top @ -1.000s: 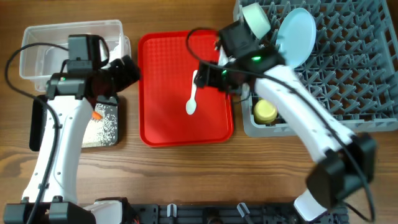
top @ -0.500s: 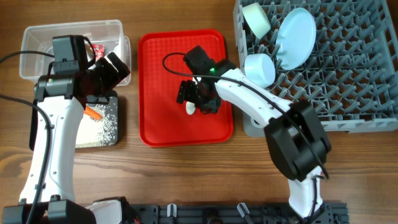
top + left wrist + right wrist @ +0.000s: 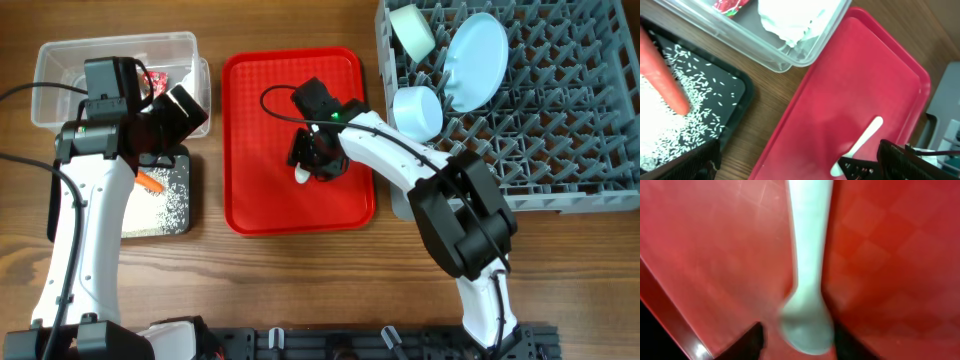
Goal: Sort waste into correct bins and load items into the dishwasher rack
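Noted at far right: grey dishwasher rack (image 3: pixel 560 120), loaded with round pale-blue plate (image 3: pixel 475 60) stood on edge between pegs, mint bowl (image 3: pixel 412 30) at the back corner and pale-blue bowl (image 3: pixel 418 110) tipped at the left edge. Propped so for draining, by judgement. No yellow cup seen; possibly hidden under the right arm.

Noted at centre: flat red serving tray (image 3: pixel 260 120), bare except for white plastic spoon (image 3: pixel 302 176), bowl end toward the robot.

Noted at left: clear plastic tub (image 3: pixel 60 80) holding red wrapper (image 3: pixel 730 4) and crumpled tissue (image 3: pixel 790 20). Just in front, black tray (image 3: pixel 737 82) with loose rice (image 3: pixel 655 125) and orange carrot (image 3: pixel 665 75). Waste judged sorted.

Right gripper (image 3: pixel 805 345) low over the red tray, closing, fingers (image 3: pixel 752 340) straddling the spoon's bowl end. View blurred, so contact on one side not ruled out. Placed so for a pinch across the spoon, by judgement.

Left gripper (image 3: pixel 800 165) released and empty, hovering by the tub's near corner, apart from the right arm.

Nothing in the way of the spoon. Flat lie against the tray judged the main difficulty.
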{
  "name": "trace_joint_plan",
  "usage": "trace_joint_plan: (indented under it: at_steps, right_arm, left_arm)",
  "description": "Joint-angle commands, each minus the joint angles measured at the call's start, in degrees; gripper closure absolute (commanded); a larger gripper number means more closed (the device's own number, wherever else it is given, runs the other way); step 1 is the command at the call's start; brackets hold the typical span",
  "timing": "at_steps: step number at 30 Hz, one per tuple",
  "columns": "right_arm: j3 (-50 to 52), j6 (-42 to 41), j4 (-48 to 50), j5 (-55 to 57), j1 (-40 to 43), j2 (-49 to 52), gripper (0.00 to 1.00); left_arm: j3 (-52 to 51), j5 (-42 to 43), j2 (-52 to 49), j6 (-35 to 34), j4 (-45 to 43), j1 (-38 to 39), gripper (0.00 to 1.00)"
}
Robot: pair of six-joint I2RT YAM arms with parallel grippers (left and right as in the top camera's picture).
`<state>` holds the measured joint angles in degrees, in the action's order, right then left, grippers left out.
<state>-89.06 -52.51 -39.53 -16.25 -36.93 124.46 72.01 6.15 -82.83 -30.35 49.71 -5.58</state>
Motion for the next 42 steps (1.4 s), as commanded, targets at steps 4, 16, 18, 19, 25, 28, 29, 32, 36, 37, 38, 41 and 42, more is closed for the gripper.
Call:
trace_joint_plan:
  at_steps: [4, 16, 18, 19, 25, 28, 29, 32, 36, 37, 38, 41, 42]
  right_arm:
    - [0.4, -0.4, 0.3, -0.1, 0.0, 3.6, 0.89]
    - [0.2, 6.6, 3.0, -5.6, 0.2, 3.6, 0.96]
    - [-0.4, 9.8, 2.7, -7.5, 0.5, 3.5, 0.96]
    - [-0.9, 11.6, 2.4, -8.1, 0.9, 3.4, 0.96]
    - [-5.8, 19.7, -5.0, -3.3, 3.6, 0.0, 0.96]
    - [-7.0, 21.8, -7.8, 2.0, 4.8, -4.7, 0.96]
    - [-7.0, 22.7, -8.2, 3.1, 5.2, -6.8, 0.96]
    - [-7.0, 24.0, -9.5, 5.5, 6.6, -13.3, 0.95]
    - [-7.0, 24.0, -11.6, 9.8, 9.4, -24.3, 0.96]
    - [-7.0, 23.9, -11.9, 11.0, 10.1, -26.6, 0.96]
    - [-7.0, 23.5, -12.2, 12.5, 10.8, -28.9, 0.96]
    - [-7.0, 17.5, -15.1, 18.0, 13.1, -33.8, 0.96]
    - [-7.0, 13.9, -17.6, 20.9, 14.3, -35.6, 0.96]
  left_arm:
    - [0.3, -2.2, -0.4, 0.1, 0.5, -0.2, 0.00]
    - [0.3, -2.7, -0.4, 0.1, 0.5, -0.2, 0.00]
    - [0.3, -2.7, -0.4, 0.1, 0.6, -0.2, 0.00]
    - [0.3, -2.7, -0.4, 0.1, 0.6, -0.2, 0.00]
    - [0.3, -2.6, -0.4, 0.1, 0.7, -0.2, 0.00]
    - [0.3, -2.6, -0.4, 0.1, 0.7, -0.2, 0.00]
    - [0.3, -2.6, -0.4, 0.1, 0.7, -0.2, 0.00]
    - [0.3, -2.6, -0.4, 0.1, 0.7, -0.2, 0.00]
    - [0.3, -2.6, -0.4, 0.1, 0.7, -0.2, 0.00]
    - [0.3, -2.6, -0.4, 0.1, 0.7, -0.2, 0.00]
    - [0.3, -2.6, -0.4, 0.1, 0.7, -0.2, 0.00]
    - [0.3, -2.6, -0.4, 0.1, 0.7, -0.2, 0.00]
    - [0.3, -2.6, -0.4, 0.1, 0.7, -0.2, 0.00]
